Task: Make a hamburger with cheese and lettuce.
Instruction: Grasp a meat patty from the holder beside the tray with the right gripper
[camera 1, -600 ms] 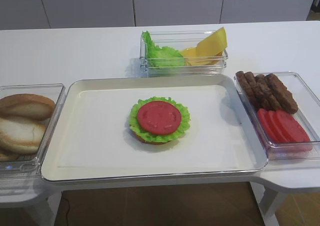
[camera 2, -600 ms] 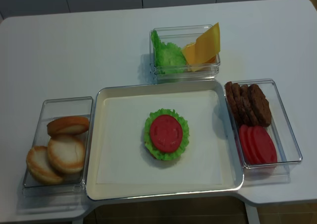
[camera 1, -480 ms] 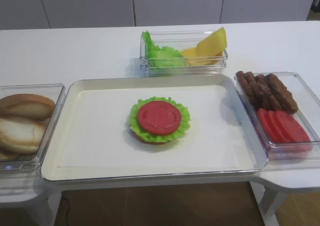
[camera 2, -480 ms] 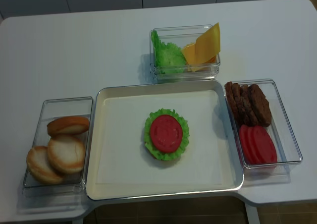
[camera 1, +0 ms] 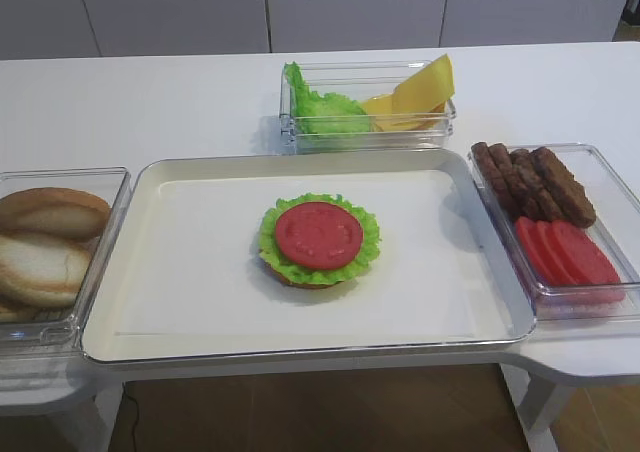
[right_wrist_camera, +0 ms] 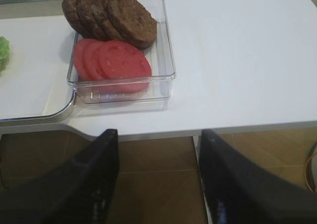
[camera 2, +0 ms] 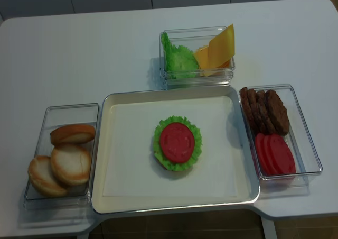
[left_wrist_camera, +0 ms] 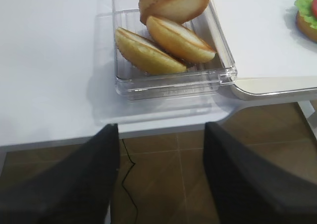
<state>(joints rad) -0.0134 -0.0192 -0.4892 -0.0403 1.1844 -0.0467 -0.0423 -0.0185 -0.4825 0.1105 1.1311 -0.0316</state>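
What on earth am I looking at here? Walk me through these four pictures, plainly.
It is a two-armed robot at a white table. Two pictures look down from above; two come from cameras on the wrists, hanging off the table's near edge. The dark prongs are the left gripper and right gripper, both open and empty. On the tray sits the hamburger, so far bun, lettuce and tomato. Around it, clear boxes hold bun halves, patties and tomato slices, spare lettuce and cheese.
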